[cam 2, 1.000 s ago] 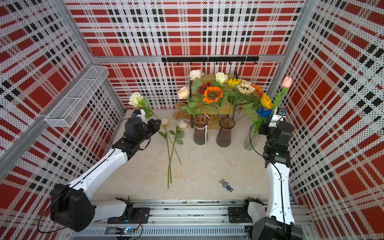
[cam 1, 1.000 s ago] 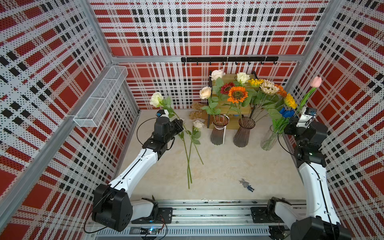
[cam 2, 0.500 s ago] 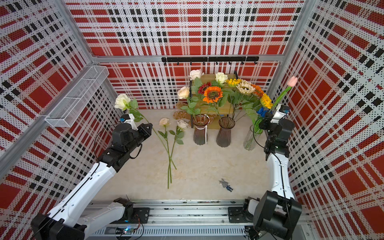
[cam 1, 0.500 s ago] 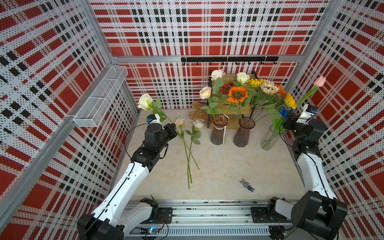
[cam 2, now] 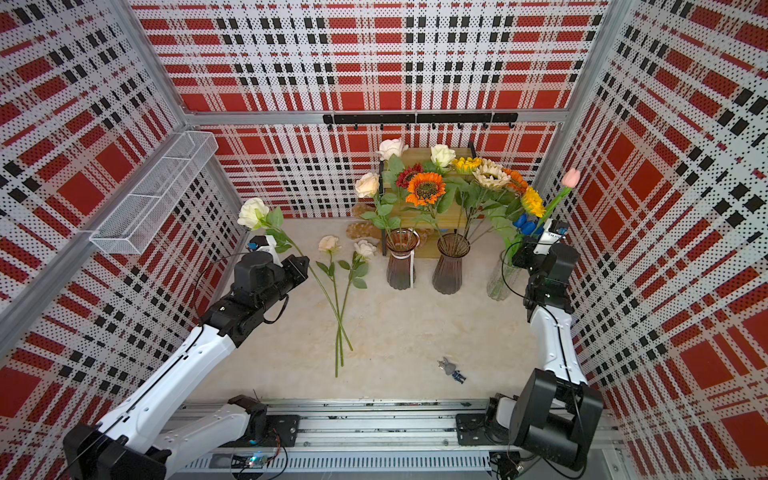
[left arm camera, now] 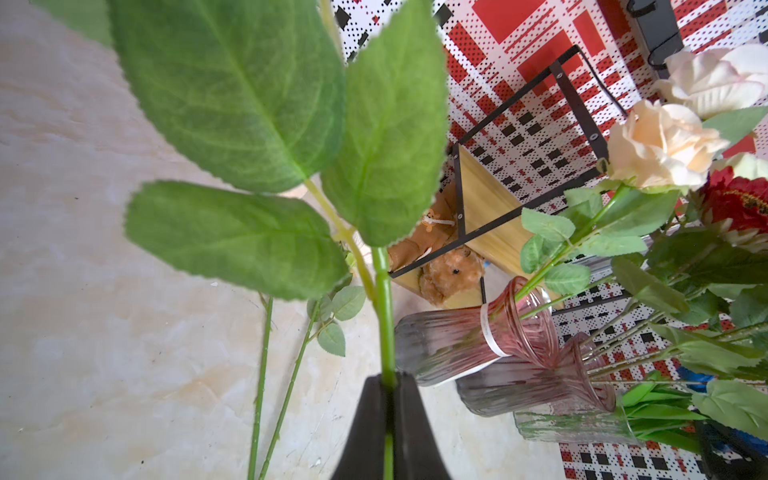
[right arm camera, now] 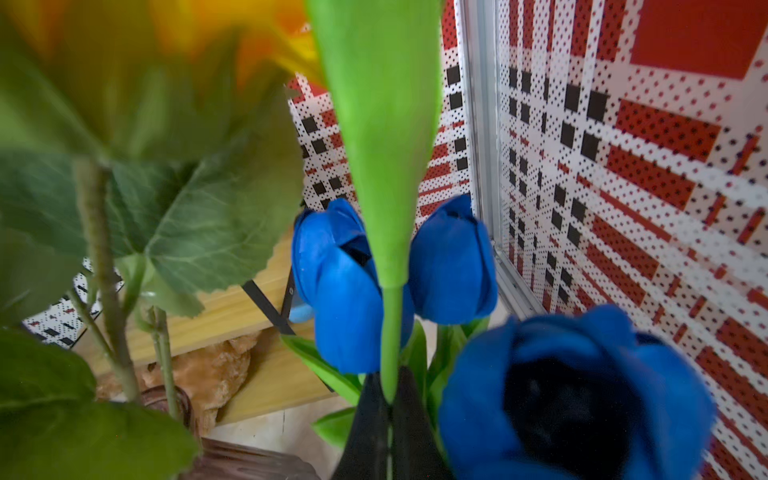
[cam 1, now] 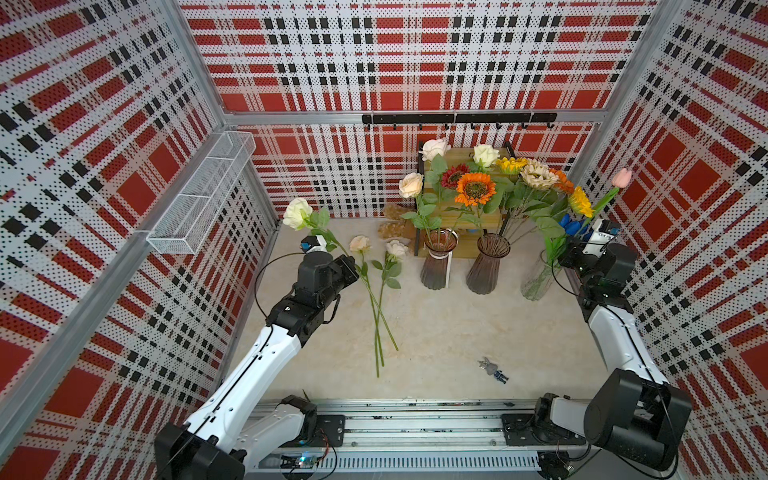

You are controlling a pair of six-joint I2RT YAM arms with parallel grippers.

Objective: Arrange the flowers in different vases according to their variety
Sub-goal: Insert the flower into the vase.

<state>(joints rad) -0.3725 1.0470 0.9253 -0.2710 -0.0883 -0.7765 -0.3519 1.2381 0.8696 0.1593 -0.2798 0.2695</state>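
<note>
Two pincers! What do they hold? (Mia)

The left pincer [left arm camera: 388, 380] is squeezed tight on the green stem of a white rose [cam 1: 297, 212], which slants over the table. The right pincer [right arm camera: 388, 388] is squeezed tight on the stem of the pink tulip [cam 1: 622, 178], right by the clear vase [cam 1: 538, 280] with blue tulips [right arm camera: 353, 286]. (Tom)

And the ground? (Mia)

A pale stone-look table [cam 1: 436, 324]. Two more roses [cam 1: 359, 244] lie flat on it, near two ribbed brown vases [cam 1: 436, 268]. Red checked walls [cam 1: 374, 62] stand all round, with a white wire basket [cam 1: 199, 199]. (Tom)

Do the views differ? (Mia)

Yes. The left wrist view shows the face of a fluffy brown toy animal [left arm camera: 451, 274] by the wooden shelf [left arm camera: 490, 208]. Only the top views show the pink bloom. (Tom)
</note>
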